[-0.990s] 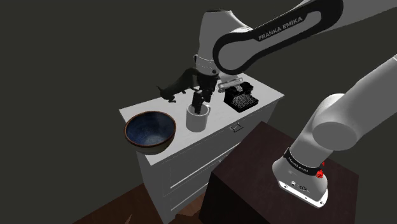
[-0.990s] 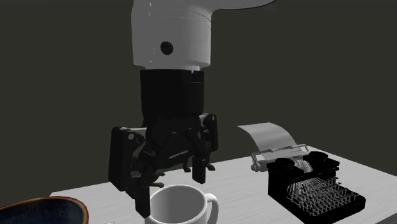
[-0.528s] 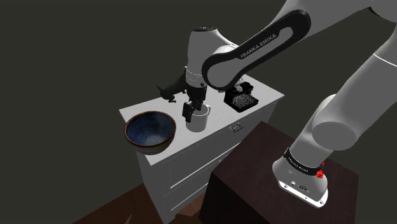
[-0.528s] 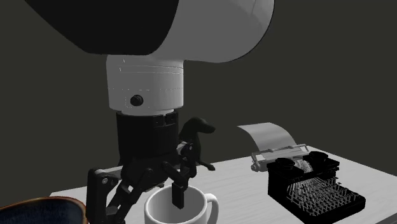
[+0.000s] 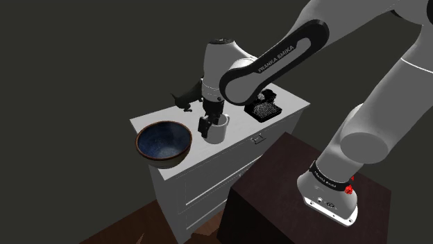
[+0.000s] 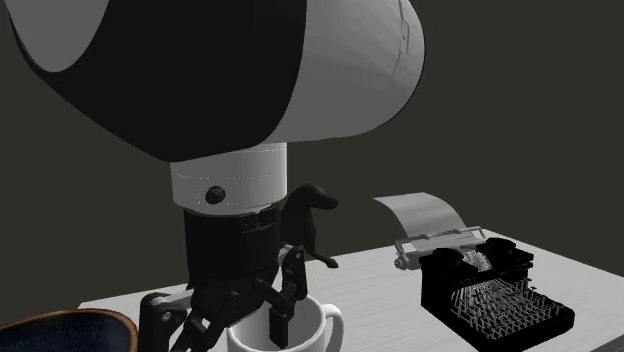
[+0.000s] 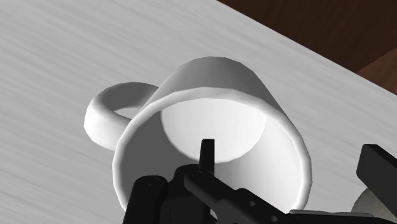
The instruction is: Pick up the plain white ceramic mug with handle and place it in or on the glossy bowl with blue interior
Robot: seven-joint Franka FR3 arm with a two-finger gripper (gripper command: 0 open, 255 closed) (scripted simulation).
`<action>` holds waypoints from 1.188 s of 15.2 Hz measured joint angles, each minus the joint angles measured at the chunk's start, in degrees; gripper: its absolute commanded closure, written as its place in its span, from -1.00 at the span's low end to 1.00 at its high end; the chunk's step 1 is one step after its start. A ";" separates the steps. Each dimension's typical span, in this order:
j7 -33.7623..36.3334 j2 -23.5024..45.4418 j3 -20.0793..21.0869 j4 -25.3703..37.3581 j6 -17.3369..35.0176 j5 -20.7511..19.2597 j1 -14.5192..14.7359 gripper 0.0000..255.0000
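The white arm [image 5: 277,52] is reaching from its dark stand [image 5: 277,187] over a white chest of drawers whose top is serving as the worktop [image 5: 243,130]. A bowl [image 5: 163,141] with a blue inside is sitting near the worktop's front corner, at the shoulder view's left. A black typewriter [image 6: 490,285] with a sheet of paper is standing at the second exterior view's right, well apart from the bowl. The white mug [image 6: 310,322] is standing upright between them, its handle pointing toward the typewriter. A dark animal figure [image 6: 312,212] is standing on the far side of it. The gripper [image 6: 215,335] is reaching down over the mug, released: one finger is hanging inside the cup and the other outside its wall, neither pressing it.
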 measured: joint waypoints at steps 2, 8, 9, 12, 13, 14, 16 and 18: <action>0.01 0.02 0.00 0.00 0.03 -0.01 0.00 -1.00; 0.01 0.02 0.00 0.00 0.03 -0.01 0.00 1.00; 0.01 0.02 0.00 0.00 0.03 -0.01 0.00 1.00; 0.01 0.02 0.00 0.00 0.02 -0.01 0.00 1.00; 0.01 0.02 0.00 -0.01 0.02 -0.01 0.00 1.00; -0.19 -0.34 -0.05 0.14 -0.45 0.19 0.00 1.00; -0.51 -1.29 -0.09 0.59 -1.77 0.71 0.09 1.00; -0.97 -2.53 -0.19 0.90 -3.23 1.35 0.19 1.00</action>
